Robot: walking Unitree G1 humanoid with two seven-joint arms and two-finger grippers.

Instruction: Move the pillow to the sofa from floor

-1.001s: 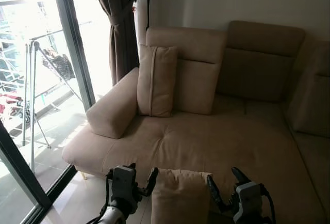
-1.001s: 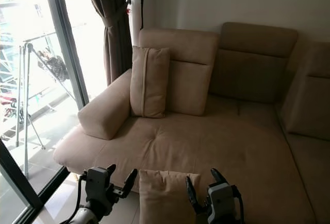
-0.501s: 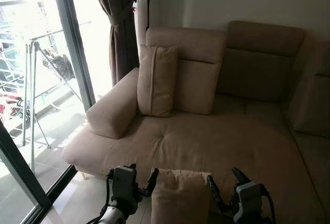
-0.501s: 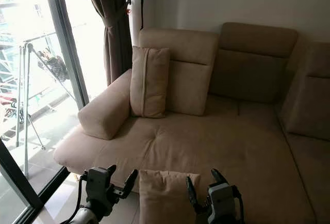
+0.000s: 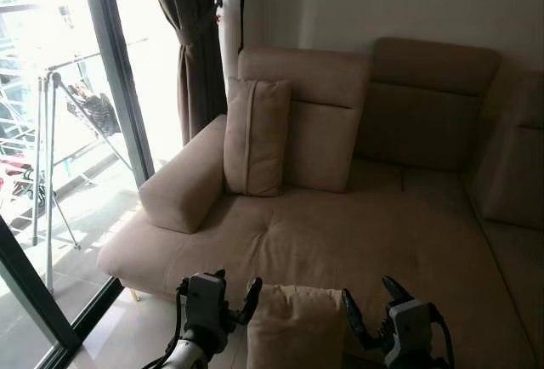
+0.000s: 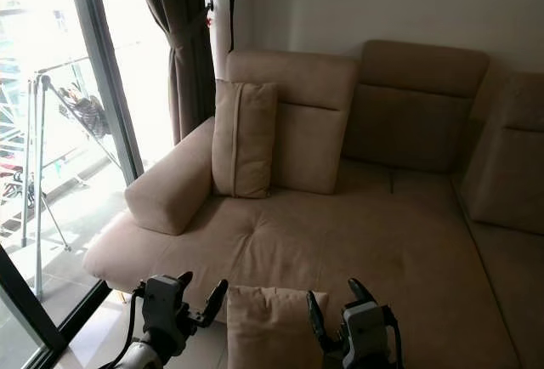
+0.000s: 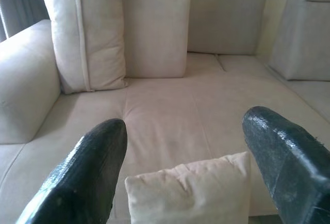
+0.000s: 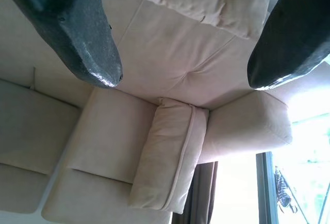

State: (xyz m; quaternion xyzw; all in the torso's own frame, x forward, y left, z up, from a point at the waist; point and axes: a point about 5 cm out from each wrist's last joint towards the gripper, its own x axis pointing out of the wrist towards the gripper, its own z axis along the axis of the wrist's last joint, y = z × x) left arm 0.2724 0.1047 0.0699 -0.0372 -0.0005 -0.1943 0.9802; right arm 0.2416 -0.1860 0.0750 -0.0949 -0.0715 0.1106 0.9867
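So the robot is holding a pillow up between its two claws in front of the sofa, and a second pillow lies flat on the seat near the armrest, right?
Not quite. The second pillow stands upright against the sofa backrest beside the armrest, as the left eye view shows. The pillow does sit between the left gripper and right gripper.

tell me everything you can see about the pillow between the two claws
The pillow is beige, soft-looking fabric, like the sofa, with a wrinkled top edge and pinched corners. It stands roughly upright, its lower part cut off by the frame, at the front edge of the sofa seat. The left claw is at its left side and the right claw at its right, fingers spread; whether they press it I cannot tell.
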